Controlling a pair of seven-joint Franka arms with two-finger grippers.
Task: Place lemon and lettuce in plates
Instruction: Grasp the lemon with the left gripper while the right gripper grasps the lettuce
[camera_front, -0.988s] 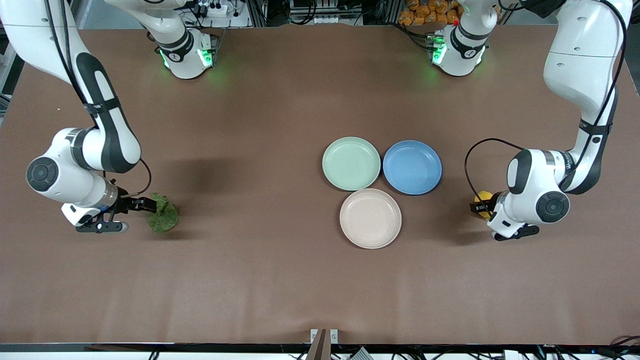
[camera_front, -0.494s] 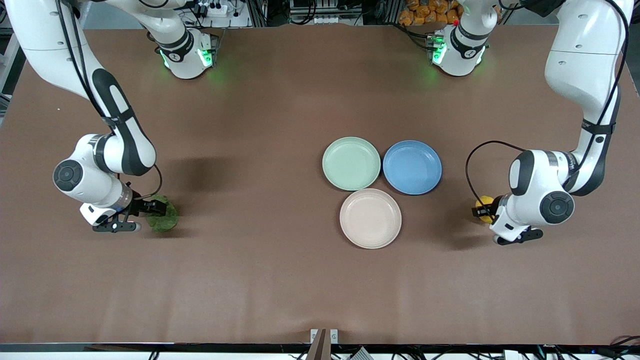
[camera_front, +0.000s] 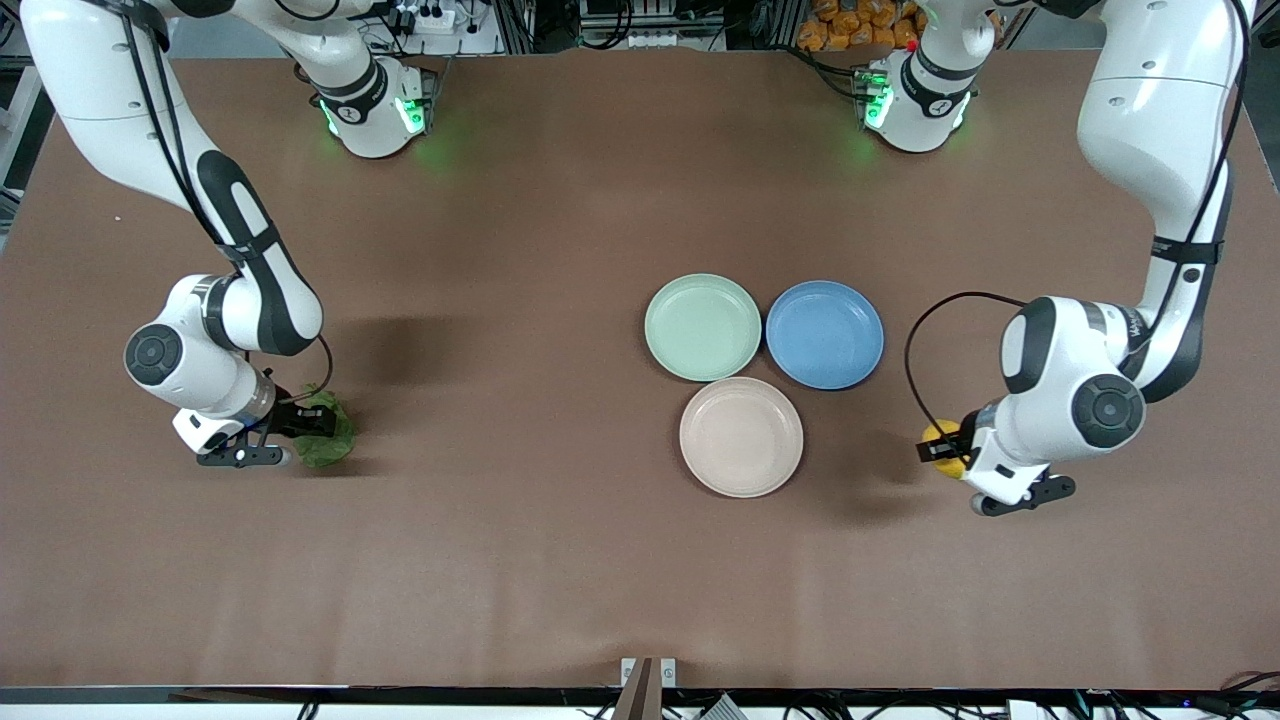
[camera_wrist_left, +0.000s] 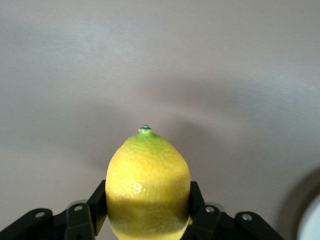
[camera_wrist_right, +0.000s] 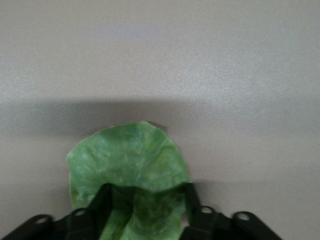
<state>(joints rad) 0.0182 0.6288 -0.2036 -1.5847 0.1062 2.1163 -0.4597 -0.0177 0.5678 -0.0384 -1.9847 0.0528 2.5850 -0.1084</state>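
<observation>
Starting at the right arm's end of the table: the right gripper (camera_front: 312, 422) is down low on the lettuce (camera_front: 328, 443), which lies on the brown table (camera_front: 520, 560) well apart from all the plates. In the right wrist view the two dark fingers (camera_wrist_right: 192, 197) sit either side of the leaf (camera_wrist_right: 131, 170), with its near edge bunched up between them (jaws partway closed around it, and I can't tell whether they actually have a firm grip or whether the leaf is off the surface at all).

Moving toward the middle, three plates sit in a tight cluster, just beside each other. The mint green plate (camera_front: 703, 327) and the blue plate (camera_front: 824, 334) are side by side, the blue one toward the left arm's end. The beige-pink plate (camera_front: 741, 437) is nearer the front camera than those two, tucked under the gap between them. All three show only bare surface.

Then the left arm's end: the left gripper (camera_front: 938, 452) is clamped on the lemon (camera_front: 944, 447), held over bare table between the beige-pink plate and the table edge at that end. The left wrist view shows it nicely: the lemon (camera_wrist_left: 148, 187) is pinched between the black fingers (camera_wrist_left: 97, 202), pointed tip with its little green nub facing away from the wrist (a pale plate rim just peeks into one corner of that view).
</observation>
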